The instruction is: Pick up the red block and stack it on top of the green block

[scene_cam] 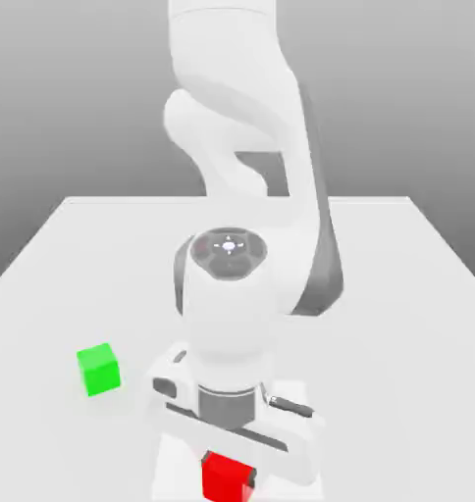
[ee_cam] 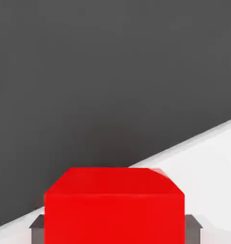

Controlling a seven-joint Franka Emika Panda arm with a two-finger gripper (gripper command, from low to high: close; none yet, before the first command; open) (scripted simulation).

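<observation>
In the exterior view we see a big white robot arm (scene_cam: 251, 167). It comes down from the top of the frame and bends toward the bottom middle. It stands on a white table (scene_cam: 398, 294), and a gray wall is behind it. The arm's round wrist sits in the middle of the frame. Under the wrist is the gripper (scene_cam: 227, 471), low in the frame. The red block (scene_cam: 227, 477) sits right under the gripper, at the bottom middle of the frame. The top of the block is tucked under the white hand. The green block (scene_cam: 98, 369) rests on the table in the lower left of the frame. It is well apart from the red block, and nothing touches it. A brighter white patch lies on the table under the hand.

In the hand view we see the red block (ee_cam: 114, 209) up close. It fills the bottom middle of the frame. A dark gray finger (ee_cam: 37, 228) peeks out on one side of the block, and another one peeks out on the other side. Both fingers look pressed right against the block's sides, so the gripper (ee_cam: 114, 231) is pinching the red block. The white table (ee_cam: 208, 162) shows in the lower right of the frame. Its edge runs on a slant. The rest is dark gray floor (ee_cam: 89, 71).
</observation>
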